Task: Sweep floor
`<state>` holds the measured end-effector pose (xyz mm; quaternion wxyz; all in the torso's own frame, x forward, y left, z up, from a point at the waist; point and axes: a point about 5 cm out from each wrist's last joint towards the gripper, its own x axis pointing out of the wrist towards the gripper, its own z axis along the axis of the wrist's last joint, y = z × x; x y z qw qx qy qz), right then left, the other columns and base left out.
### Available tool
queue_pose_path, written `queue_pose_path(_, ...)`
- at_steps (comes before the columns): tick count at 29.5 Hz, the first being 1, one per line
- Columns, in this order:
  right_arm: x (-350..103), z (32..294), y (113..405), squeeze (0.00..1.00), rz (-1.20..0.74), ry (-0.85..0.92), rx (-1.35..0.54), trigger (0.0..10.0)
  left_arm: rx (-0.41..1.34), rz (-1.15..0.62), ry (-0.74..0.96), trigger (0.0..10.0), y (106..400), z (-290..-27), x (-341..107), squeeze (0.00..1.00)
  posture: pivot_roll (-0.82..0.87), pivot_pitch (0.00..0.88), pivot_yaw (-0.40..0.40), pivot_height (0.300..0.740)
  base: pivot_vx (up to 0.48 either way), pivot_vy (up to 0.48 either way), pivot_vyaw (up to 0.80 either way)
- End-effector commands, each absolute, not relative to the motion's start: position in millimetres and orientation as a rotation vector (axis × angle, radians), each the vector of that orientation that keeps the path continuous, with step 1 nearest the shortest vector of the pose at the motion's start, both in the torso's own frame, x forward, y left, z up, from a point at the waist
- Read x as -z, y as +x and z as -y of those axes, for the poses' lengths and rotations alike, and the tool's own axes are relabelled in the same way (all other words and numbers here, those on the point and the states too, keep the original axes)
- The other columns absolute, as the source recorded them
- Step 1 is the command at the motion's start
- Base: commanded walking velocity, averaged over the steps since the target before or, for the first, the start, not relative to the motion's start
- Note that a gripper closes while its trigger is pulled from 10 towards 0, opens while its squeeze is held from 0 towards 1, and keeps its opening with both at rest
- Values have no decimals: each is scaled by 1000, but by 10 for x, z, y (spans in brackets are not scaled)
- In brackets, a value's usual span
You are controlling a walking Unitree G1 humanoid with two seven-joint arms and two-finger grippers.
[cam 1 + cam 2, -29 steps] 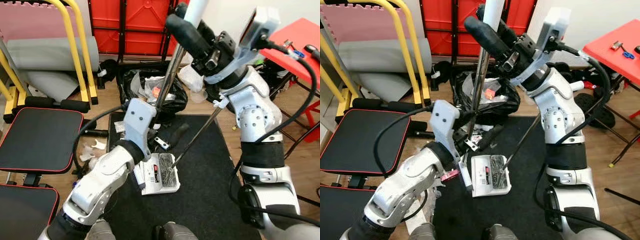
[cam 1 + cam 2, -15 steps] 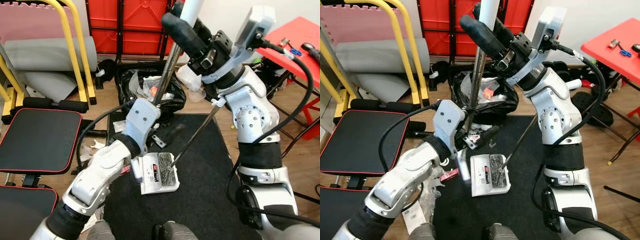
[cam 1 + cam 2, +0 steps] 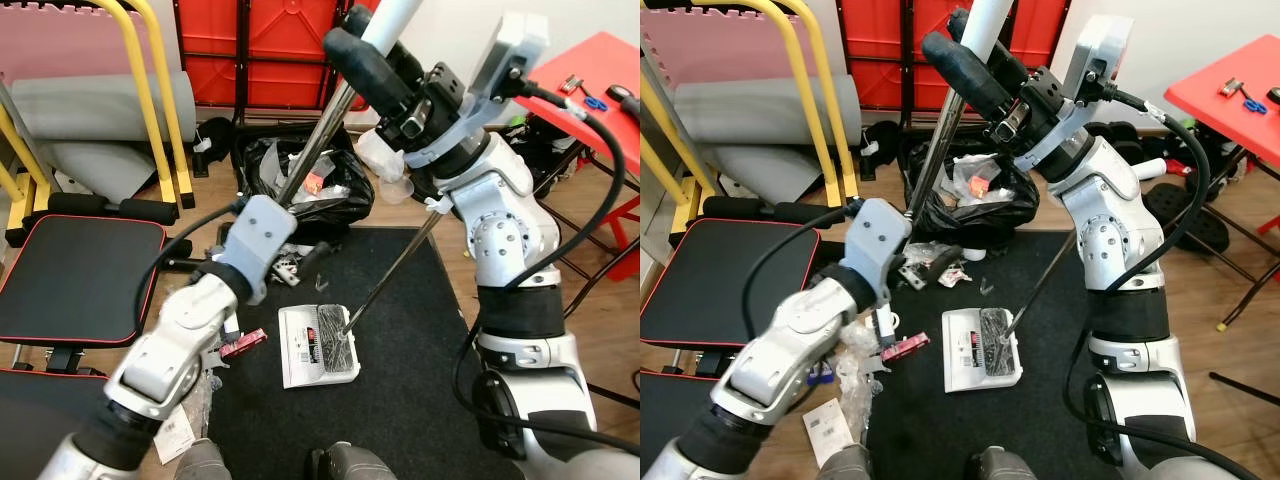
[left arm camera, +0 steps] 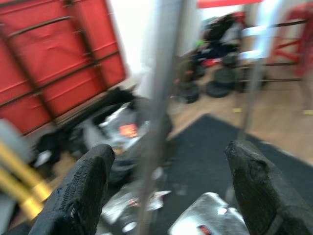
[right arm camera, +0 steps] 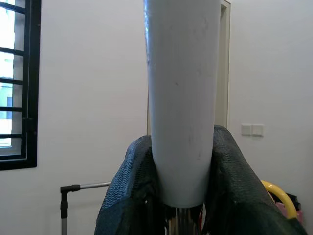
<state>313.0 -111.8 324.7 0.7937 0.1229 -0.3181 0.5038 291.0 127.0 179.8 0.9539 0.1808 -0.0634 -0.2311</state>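
Right gripper (image 3: 375, 45) at top centre of the head views, clamped around the white grip of the broom handle (image 5: 181, 98); both black fingers (image 5: 129, 196) pressed against the grip in the right wrist view. Metal shaft of the handle (image 3: 310, 150) slanting down from upper centre toward middle left, passing in front of the black rubbish bag (image 3: 340, 195).

Left gripper (image 4: 161, 181) at middle left of the head views, spread wide, with the blurred shaft running between its fingers (image 4: 80, 191) and touching neither, as far as can be told.

White dustpan (image 3: 318, 345) lying at lower centre on the black mat (image 3: 420, 340), dark debris on it, its thin rod handle (image 3: 395, 265) rising toward the right arm. Scraps of litter (image 3: 940, 265) on the mat's upper edge just below the bag. Small pink item (image 3: 243, 343) on the mat, near its left edge. Black padded bench (image 3: 75, 280) at left, red table (image 3: 590, 75) at upper right.
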Motion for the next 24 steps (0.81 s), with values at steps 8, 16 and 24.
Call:
queue_pose_path(8, -3286, 1156, 3074, 0, 729, 229, -1084, 10000, 495, 99, 455, 10000, 2894, -1323, -1746, 0, -92, 124, -159, 740, 0, 0, 0)
queue_pose_path(16, -3264, 1098, 3063, 0, 725, 252, -1094, 10000, 671, 144, 276, 10000, 2736, -1003, -1813, 0, -100, 131, -154, 740, 0, 0, 0)
queue_pose_path(24, -3183, 961, 3008, 0, 706, 299, -1118, 10000, 766, 154, 127, 10000, 2637, -681, -1817, 0, -109, 138, -147, 740, 0, 0, 0)
